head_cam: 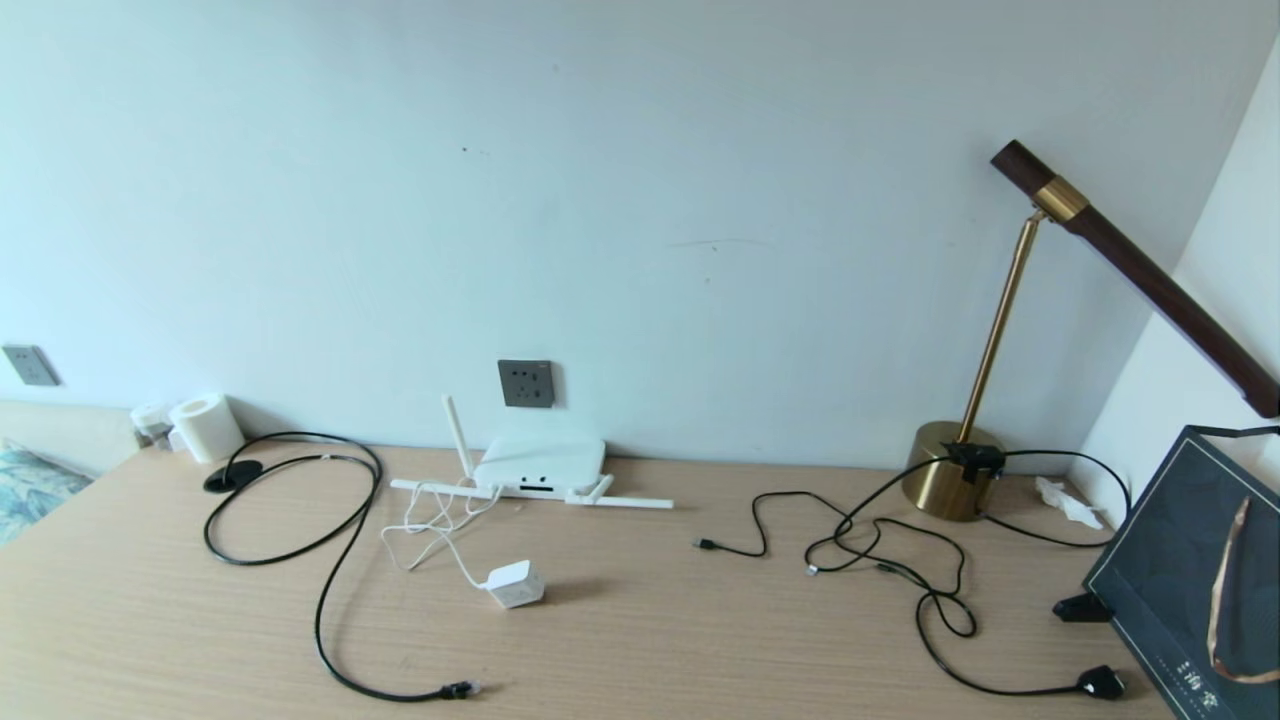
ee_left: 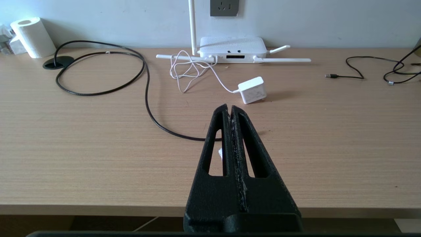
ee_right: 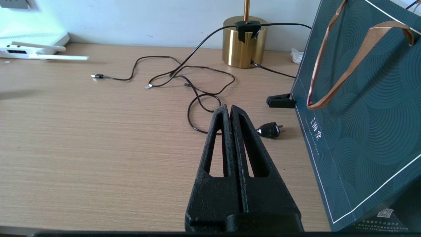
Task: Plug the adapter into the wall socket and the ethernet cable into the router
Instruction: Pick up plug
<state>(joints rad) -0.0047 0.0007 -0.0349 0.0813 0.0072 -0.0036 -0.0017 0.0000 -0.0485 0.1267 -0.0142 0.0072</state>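
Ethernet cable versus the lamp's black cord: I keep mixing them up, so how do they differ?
The ethernet cable is thicker and lies in one wide loop left of the router; the lamp cord is thinner and lies in small tangled curls to its right. The ethernet cable ends in a clear clip connector; the lamp cord ends in a chunky black plug. Both are black, unplugged at that end, and lie on the desk.

left gripper (ee_left: 231, 107): matte black, rough grainy plastic
left fingers (ee_left: 250, 144): two long tapering wedges, each cut through by a narrow slot; pale scuffing along the seam between them
left base: wide black block, dark strip of housing beneath it
right gripper (ee_right: 230, 107): same matte black, speckled texture
right fingers (ee_right: 251, 144): matching slotted wedges, tips rounded, faint grey wear on the inner edges
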